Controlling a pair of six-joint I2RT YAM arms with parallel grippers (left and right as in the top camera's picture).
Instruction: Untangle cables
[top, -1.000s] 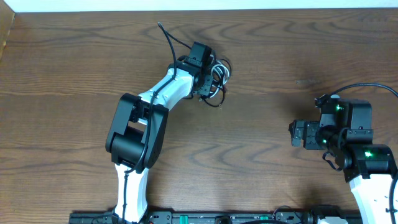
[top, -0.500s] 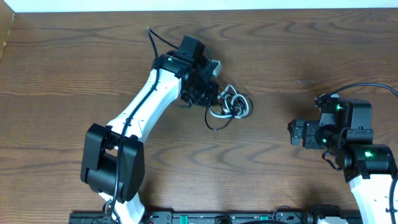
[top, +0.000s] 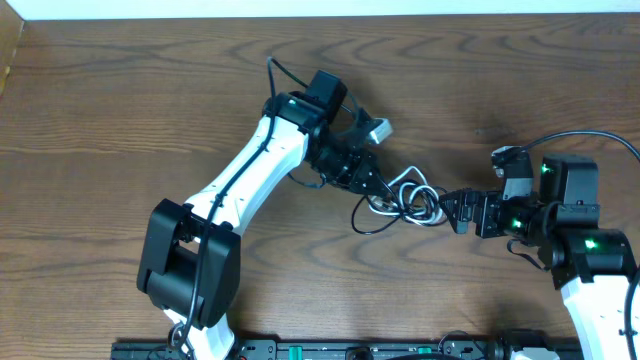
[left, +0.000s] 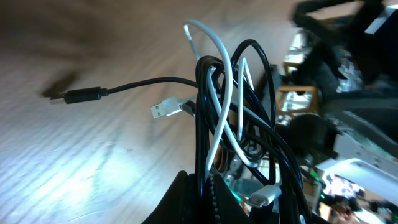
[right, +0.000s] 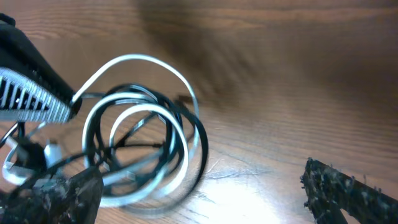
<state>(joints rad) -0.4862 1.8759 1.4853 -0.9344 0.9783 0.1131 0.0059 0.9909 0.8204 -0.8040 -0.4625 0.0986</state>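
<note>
Overhead, I have the left gripper (top: 370, 183) out near the middle of the table (top: 120, 110), its jaws pressed together on the cables (top: 408, 198). They form a knot of black and white loops just to its right, about midway between the far and near edges. One black strand curls out toward the near edge. The right gripper (top: 458, 210) faces the knot from the right-edge side, just beside it, jaws spread wide. I cannot tell whether it touches.

On the left wrist camera, the cables (left: 230, 124) rise out of the pinch as tangled loops. A black plug end (left: 81, 96) trails off to the left above the wood, and a white plug (left: 163, 110) sits beside the loops.

On the right wrist camera, the loops (right: 146, 146) lie left of centre and nothing is clamped between my spread fingers (right: 348, 193). The ridged pad (right: 34, 99) of the left gripper grips the knot at the upper left.
</note>
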